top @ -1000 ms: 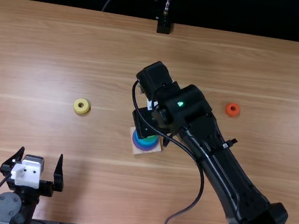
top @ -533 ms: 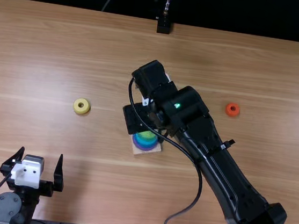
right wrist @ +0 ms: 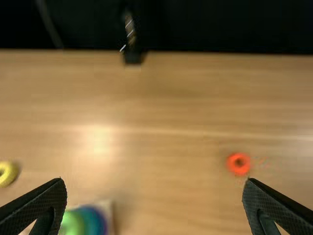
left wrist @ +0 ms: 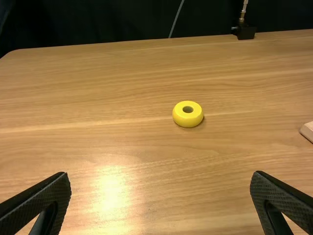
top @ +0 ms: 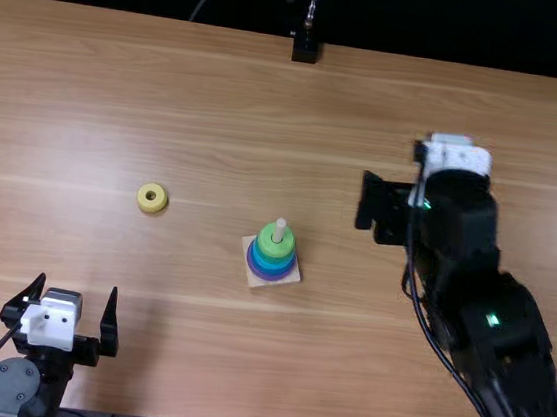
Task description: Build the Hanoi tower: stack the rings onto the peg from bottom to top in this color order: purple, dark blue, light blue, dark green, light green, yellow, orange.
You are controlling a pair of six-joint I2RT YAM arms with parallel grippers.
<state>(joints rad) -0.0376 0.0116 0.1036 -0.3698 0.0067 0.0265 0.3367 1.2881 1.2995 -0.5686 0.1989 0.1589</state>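
Wood-grained bench (top: 173,76), near to far: left gripper (top: 76,291), fingers spread; ring stack (top: 274,248) on its peg (top: 279,231), lower rings partly covered by upper; yellow ring (top: 152,205); right gripper (top: 384,211), fingers spread, its arm masking some bench; orange ring (right wrist: 238,170), blurred in the right wrist view; black stand (top: 305,47), cropped above; dark backdrop (top: 460,28), details indistinct.

We're finding one ring (top: 142,203) ahead of left gripper (top: 78,286), ring stack (top: 274,247) left of right gripper (top: 384,211), another ring (right wrist: 232,164) near the latter.
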